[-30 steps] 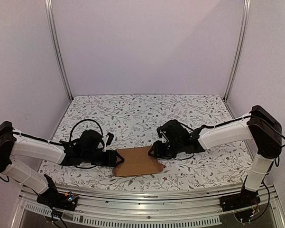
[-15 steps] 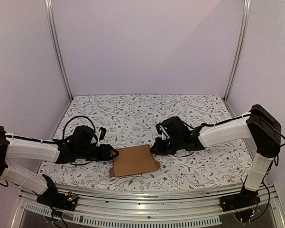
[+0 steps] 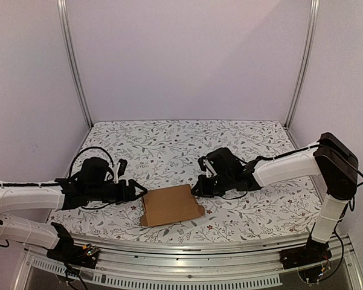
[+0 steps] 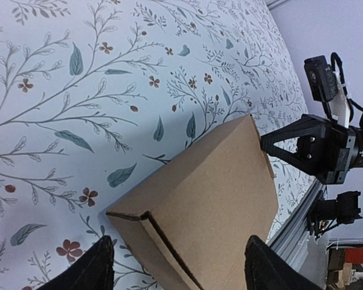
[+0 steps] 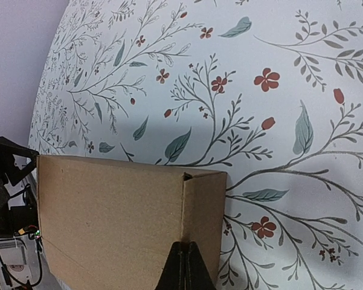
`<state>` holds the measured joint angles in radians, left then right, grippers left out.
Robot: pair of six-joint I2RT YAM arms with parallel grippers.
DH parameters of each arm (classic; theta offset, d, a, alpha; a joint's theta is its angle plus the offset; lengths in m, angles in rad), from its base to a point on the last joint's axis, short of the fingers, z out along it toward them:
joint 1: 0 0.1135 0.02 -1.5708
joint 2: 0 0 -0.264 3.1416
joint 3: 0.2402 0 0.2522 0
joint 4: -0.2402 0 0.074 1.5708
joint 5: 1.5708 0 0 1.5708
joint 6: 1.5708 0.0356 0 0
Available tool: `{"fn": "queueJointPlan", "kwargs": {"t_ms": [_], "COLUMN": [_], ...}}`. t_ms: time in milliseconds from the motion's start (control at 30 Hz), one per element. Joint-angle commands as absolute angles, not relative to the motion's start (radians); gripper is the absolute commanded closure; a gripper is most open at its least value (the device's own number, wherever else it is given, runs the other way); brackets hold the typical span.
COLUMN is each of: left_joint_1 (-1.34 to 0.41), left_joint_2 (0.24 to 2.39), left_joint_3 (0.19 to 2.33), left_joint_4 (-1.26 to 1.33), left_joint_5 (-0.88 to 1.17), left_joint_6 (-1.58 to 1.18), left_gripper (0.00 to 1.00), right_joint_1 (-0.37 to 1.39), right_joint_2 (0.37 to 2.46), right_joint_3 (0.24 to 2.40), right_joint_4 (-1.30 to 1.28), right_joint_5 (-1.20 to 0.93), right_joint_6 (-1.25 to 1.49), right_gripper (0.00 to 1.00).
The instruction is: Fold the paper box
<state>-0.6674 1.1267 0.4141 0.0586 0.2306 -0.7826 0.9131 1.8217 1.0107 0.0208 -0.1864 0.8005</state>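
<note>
The paper box (image 3: 171, 205) lies flat on the flower-printed table (image 3: 181, 139), near the front edge and roughly midway between my two arms. It is plain brown cardboard, closed up into a shallow shape, and its long sides run left to right.

My left gripper (image 3: 136, 192) reaches in low from the left, stopping at the box's left end. In my left wrist view the box (image 4: 211, 193) fills the lower middle, with one corner pointing towards the camera and a seam running down the near face. The two dark fingers (image 4: 99, 266) of my left gripper (image 4: 178, 254) stand wide apart on either side of that corner, so the jaws are open. I hold nothing with them, and from above the tips appear to meet the box's far left corner.

My right gripper (image 3: 198, 188) comes in from the right and sits at the box's far right corner. Its jaws are pressed fully together (a single dark wedge in my right wrist view). There the tips of my right gripper (image 5: 182, 266) point at the box (image 5: 121, 211), right by a vertical fold line near its end. The left wrist camera also catches the right gripper (image 4: 308, 151), its tip at the box's far corner. I cannot tell whether it touches the cardboard or has any pinched between the tips.
</note>
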Motion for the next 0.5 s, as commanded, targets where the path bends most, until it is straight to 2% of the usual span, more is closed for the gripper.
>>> {"fn": "queueJointPlan", "kwargs": {"t_ms": [0, 100, 233, 300, 467], "left_joint_1": [-0.648, -0.641, -0.639, -0.637, -0.637], "left_joint_2": [1.101, 1.101, 1.124, 1.136, 1.19], "left_joint_3": [0.371, 0.335, 0.299, 0.286, 0.264], "left_joint_4": [0.047, 0.099, 0.168, 0.213, 0.339], "left_joint_5": [0.306, 0.335, 0.368, 0.377, 0.41], "left_joint_6": [-0.846, -0.906, -0.952, -0.974, -1.027], "left_gripper": [0.26, 0.18, 0.17, 0.07, 0.06], "right_joint_1": [0.905, 0.906, 0.906, 0.906, 0.905], "right_joint_2": [1.826, 1.821, 1.811, 1.807, 1.807], "right_joint_3": [1.0, 0.989, 0.966, 0.953, 0.928], "right_joint_4": [-0.042, -0.035, -0.018, -0.01, 0.022], "right_joint_5": [-0.198, -0.199, -0.205, -0.205, -0.216], "right_joint_6": [0.782, 0.784, 0.794, 0.8, 0.811], "right_gripper": [1.0, 1.0, 1.0, 1.0, 1.0]}}
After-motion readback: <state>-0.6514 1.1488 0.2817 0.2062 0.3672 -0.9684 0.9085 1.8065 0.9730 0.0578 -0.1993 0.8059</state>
